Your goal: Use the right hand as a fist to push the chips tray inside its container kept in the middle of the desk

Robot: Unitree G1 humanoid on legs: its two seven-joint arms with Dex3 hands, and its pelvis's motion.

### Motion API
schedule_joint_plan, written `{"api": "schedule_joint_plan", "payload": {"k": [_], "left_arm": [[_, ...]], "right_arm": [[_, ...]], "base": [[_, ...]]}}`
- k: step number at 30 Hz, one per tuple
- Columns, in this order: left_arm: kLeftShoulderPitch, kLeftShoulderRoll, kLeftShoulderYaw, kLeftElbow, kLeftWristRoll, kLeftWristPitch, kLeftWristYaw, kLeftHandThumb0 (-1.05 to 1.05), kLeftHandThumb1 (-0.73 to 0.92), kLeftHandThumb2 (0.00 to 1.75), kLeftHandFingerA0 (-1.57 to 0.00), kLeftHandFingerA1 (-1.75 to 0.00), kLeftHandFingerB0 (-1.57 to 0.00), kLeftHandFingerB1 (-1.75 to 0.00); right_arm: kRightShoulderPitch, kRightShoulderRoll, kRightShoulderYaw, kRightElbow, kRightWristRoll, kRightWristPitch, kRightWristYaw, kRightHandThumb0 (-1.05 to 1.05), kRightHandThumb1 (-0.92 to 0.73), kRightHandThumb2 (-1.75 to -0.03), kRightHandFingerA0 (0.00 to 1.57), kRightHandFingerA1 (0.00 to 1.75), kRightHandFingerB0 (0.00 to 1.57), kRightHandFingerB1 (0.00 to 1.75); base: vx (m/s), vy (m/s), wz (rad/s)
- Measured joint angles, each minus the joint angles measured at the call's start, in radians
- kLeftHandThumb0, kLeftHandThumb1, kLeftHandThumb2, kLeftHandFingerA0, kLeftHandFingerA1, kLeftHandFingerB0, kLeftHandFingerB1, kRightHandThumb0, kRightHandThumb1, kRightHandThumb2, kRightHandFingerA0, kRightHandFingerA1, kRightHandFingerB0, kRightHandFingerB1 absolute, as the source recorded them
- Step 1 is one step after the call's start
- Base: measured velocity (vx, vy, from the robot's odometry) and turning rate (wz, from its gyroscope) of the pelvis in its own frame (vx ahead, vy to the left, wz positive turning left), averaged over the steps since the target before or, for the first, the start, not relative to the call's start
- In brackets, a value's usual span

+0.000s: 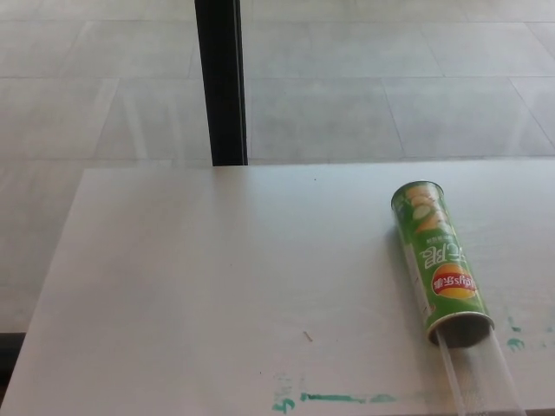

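**Surfaces on my screen**

I see a can [438,263] with a glossy printed green wrap and a dull, paper-like rim. The tray [481,377] sliding out of it looks like clear, smooth plastic. The desk [217,286] is matt white, smeared with green paint [338,399]. Beyond it I see pale, faintly shiny floor tiles [390,87] and a dark post [221,82].

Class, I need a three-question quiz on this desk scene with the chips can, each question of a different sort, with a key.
1. True or false: the green chips can stands upright on the white desk.
2. Which end of the can does the clear tray stick out of: A) the far end, B) the near open end?
3. Fill in: the smears on the desk near its front edge are ____ in colour.

Key: 1 false, it lies on its side. 2 B. 3 green.
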Motion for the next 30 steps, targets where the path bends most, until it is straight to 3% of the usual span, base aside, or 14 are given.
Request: {"api": "schedule_joint_plan", "payload": {"k": [1,2,5,6,7,8,9,12,13,19,20,24,25,30], "left_arm": [[0.000,0.000,0.000,0.000,0.000,0.000,0.000,-0.63,0.77,0.63,-0.47,-0.56,-0.36,-0.41],[0.000,0.000,0.000,0.000,0.000,0.000,0.000,-0.64,0.60,0.98,-0.44,-0.63,-0.30,-0.53],[0.000,0.000,-0.001,0.000,0.000,0.000,0.000,-0.63,0.60,0.98,-0.44,-0.64,-0.29,-0.53],[0.001,0.000,-0.001,0.000,0.000,0.000,0.000,-0.62,0.77,0.63,-0.48,-0.55,-0.36,-0.40],[0.001,0.000,0.000,0.000,0.000,0.000,0.000,-0.65,0.61,0.97,-0.42,-0.62,-0.30,-0.53],[0.001,0.000,0.000,0.001,0.000,0.000,0.000,-0.64,0.60,0.96,-0.42,-0.62,-0.31,-0.53],[0.001,0.000,0.000,0.002,0.000,0.000,0.000,-0.64,0.76,0.63,-0.47,-0.55,-0.36,-0.41],[0.001,0.000,0.001,0.006,-0.001,0.000,-0.001,-0.65,0.59,0.95,-0.44,-0.63,-0.32,-0.53],[0.000,0.000,0.003,0.007,-0.002,0.000,-0.001,-0.63,0.75,0.62,-0.49,-0.56,-0.38,-0.41],[0.000,0.000,0.005,0.008,-0.007,0.000,-0.001,-0.64,0.77,0.62,-0.46,-0.56,-0.35,-0.41],[0.001,0.000,0.004,0.008,-0.007,-0.001,-0.002,-0.66,0.61,0.97,-0.43,-0.64,-0.31,-0.54],[0.004,0.000,0.005,0.008,-0.009,-0.001,-0.007,-0.64,0.59,0.97,-0.44,-0.64,-0.30,-0.53],[0.005,0.000,0.006,0.008,-0.010,-0.001,-0.008,-0.62,0.77,0.63,-0.47,-0.56,-0.38,-0.41],[0.008,0.000,0.007,0.010,-0.013,-0.001,-0.009,-0.63,0.75,0.62,-0.50,-0.54,-0.38,-0.40]], "right_arm": [[0.015,0.003,0.013,-0.032,0.002,0.000,0.005,-0.49,-0.77,-0.63,0.78,0.69,0.50,0.45],[0.037,0.008,0.030,-0.071,0.005,0.000,0.014,-0.47,-0.77,-0.63,0.76,0.71,0.49,0.46],[0.107,0.019,0.074,-0.175,0.015,-0.002,0.038,-0.48,-0.77,-0.63,0.75,0.73,0.49,0.47],[0.138,0.023,0.091,-0.212,0.016,-0.005,0.048,-0.46,-0.75,-0.62,0.78,0.71,0.52,0.46],[0.166,0.025,0.107,-0.244,0.018,-0.007,0.059,-0.46,-0.76,-0.62,0.77,0.69,0.52,0.44],[0.195,0.028,0.122,-0.276,0.021,-0.013,0.071,-0.46,-0.76,-0.62,0.75,0.69,0.52,0.43],[0.225,0.029,0.138,-0.310,0.024,-0.018,0.086,-0.46,-0.76,-0.62,0.76,0.70,0.53,0.43],[0.299,0.026,0.175,-0.378,0.035,-0.033,0.132,-0.46,-0.76,-0.63,0.77,0.68,0.52,0.42],[0.314,0.022,0.184,-0.387,0.036,-0.039,0.143,-0.49,-0.77,-0.62,0.76,0.66,0.53,0.40],[0.411,-0.055,0.225,-0.436,0.014,-0.102,0.235,-0.50,-0.76,-0.62,0.77,0.68,0.54,0.41],[0.422,-0.068,0.224,-0.444,0.010,-0.113,0.247,-0.51,-0.77,-0.63,0.76,0.68,0.54,0.41],[0.473,-0.128,0.199,-0.484,-0.009,-0.160,0.294,-0.51,-0.76,-0.62,0.78,0.65,0.58,0.44],[0.484,-0.139,0.188,-0.492,-0.013,-0.173,0.306,-0.54,-0.76,-0.62,0.80,0.63,0.60,0.43],[0.536,-0.186,0.126,-0.524,-0.023,-0.234,0.356,-0.50,-0.76,-0.63,0.81,0.67,0.63,0.46]], "base": [[0.00,0.000,0.00],[0.00,0.000,0.00],[0.00,0.000,0.00],[0.00,0.000,0.00],[0.00,0.000,0.00],[0.00,0.000,0.00],[0.00,0.000,0.00],[0.00,0.000,0.00],[0.00,0.000,0.00],[0.00,0.000,0.00],[0.00,0.000,0.00],[0.00,0.000,0.00],[0.00,0.000,0.00],[0.00,0.000,0.00]]}}
